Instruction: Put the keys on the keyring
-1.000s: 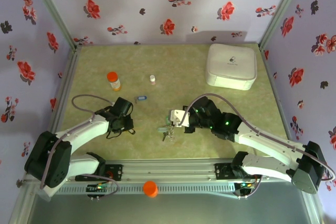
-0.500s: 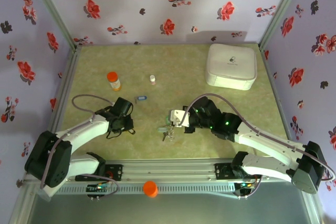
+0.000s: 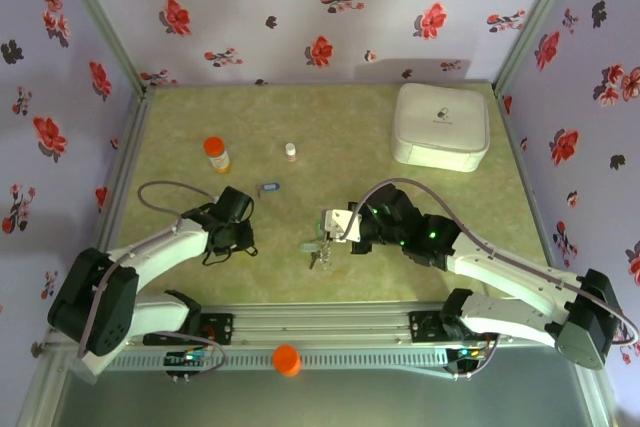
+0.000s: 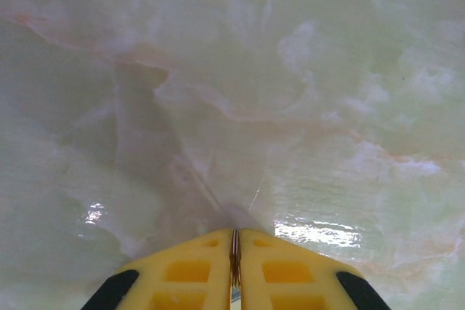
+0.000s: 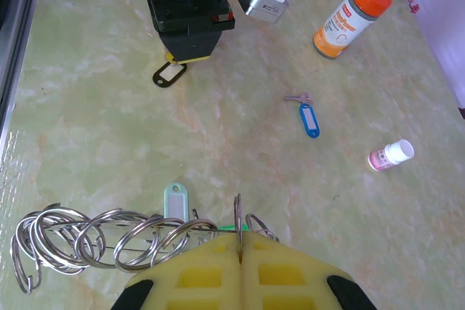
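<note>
Holds keyring (image 5: pixel 237 212) clamped in right gripper (image 5: pixel 240 248), edge up for threading, green key (image 5: pixel 174 197) just left of it. Closing left gripper on black key (image 5: pixel 168 74), tag poking out.

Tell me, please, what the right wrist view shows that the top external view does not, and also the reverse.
Right wrist view, seen clearly: the linked steel rings one by one, the right tool shut on one thin ring, and the black key tag lying at the tip of the left tool.
Top external view: the white box and an orange object at the near rail.
Both: the blue key, the orange-capped bottle and the small white bottle.
</note>
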Controlling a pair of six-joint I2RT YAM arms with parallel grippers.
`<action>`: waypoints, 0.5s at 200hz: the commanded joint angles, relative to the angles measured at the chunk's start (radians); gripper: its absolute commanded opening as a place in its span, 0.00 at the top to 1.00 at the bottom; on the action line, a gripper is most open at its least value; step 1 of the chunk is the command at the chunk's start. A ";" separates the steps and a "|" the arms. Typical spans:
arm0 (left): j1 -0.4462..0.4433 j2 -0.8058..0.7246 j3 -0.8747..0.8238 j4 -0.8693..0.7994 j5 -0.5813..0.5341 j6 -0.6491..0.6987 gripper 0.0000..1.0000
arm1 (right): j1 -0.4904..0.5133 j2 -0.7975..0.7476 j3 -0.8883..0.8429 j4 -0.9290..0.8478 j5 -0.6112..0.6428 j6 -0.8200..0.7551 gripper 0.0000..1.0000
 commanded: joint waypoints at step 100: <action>0.008 -0.029 -0.005 -0.027 -0.007 0.027 0.90 | 0.011 -0.003 0.001 0.008 -0.024 0.001 1.00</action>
